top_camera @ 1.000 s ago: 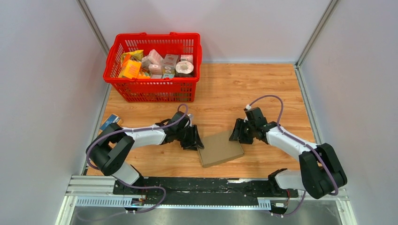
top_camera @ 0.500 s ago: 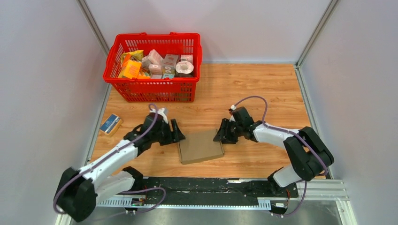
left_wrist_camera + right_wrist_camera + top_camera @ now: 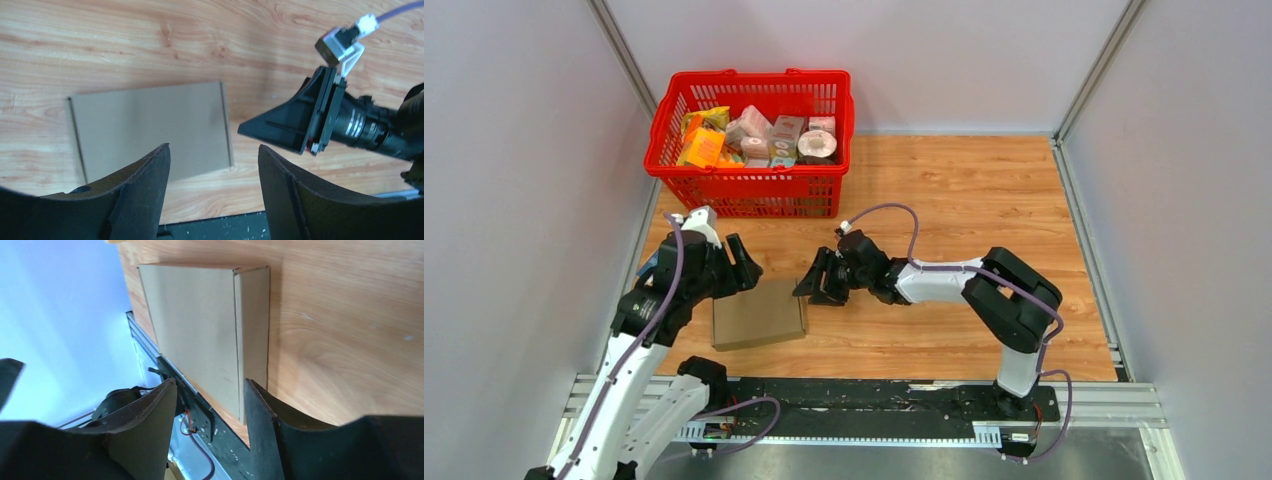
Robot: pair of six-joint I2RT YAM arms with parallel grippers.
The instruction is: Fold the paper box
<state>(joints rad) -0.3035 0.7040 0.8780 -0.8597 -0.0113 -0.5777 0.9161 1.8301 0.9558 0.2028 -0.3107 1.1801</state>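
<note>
While the paper box (image 3: 759, 313) lies flat, right hand (image 3: 812, 292) gapes

Near edge of paper box (image 3: 150, 125) behind left jaws; basket groceries (image 3: 764, 135) too small to name.

Wooden table (image 3: 984, 190), walled in
Pale grey walls (image 3: 924, 60) stood on three sides; a black rail (image 3: 864, 395) ran along the near edge, all under even light.
</note>
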